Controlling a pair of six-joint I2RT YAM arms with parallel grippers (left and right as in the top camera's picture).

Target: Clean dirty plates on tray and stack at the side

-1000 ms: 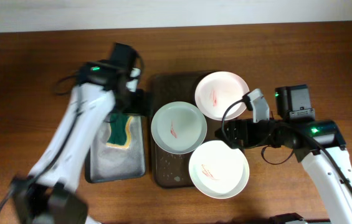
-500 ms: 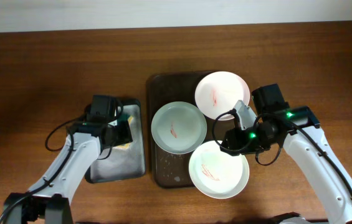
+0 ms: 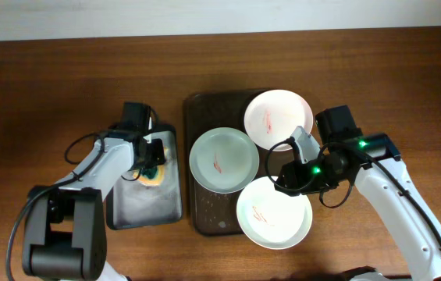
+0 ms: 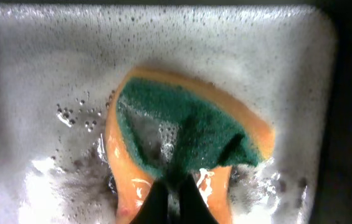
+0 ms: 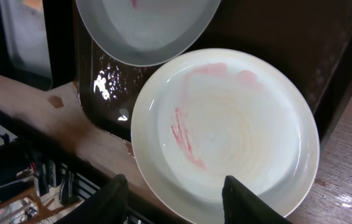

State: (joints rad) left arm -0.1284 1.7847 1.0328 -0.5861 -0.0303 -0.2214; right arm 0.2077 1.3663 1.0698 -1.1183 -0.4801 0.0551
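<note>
Three plates lie on the dark brown tray point(image 3: 204, 209): a pale green plate point(image 3: 224, 159), a pinkish-white plate point(image 3: 277, 119) and a white plate point(image 3: 273, 212), each with reddish smears. My right gripper point(image 3: 286, 176) stands above the white plate's far rim. In the right wrist view the gripper point(image 5: 174, 186) hovers over the rim of the white plate point(image 5: 225, 130), one finger outside it and one above its inner face, part open. My left gripper point(image 3: 151, 154) is shut on the green-and-yellow sponge point(image 4: 188, 124) in soapy water, and its fingertips point(image 4: 174, 190) pinch the sponge's green face.
A smaller black tray point(image 3: 146, 209) holding foam and the sponge lies left of the brown tray. The white plate overhangs the brown tray's front right corner. Bare wooden table point(image 3: 48, 94) lies at the left, back and far right.
My left arm swung down to the black tray and its jaws closed on the sponge. My right gripper moved in to the white plate's rim and narrowed above it.
</note>
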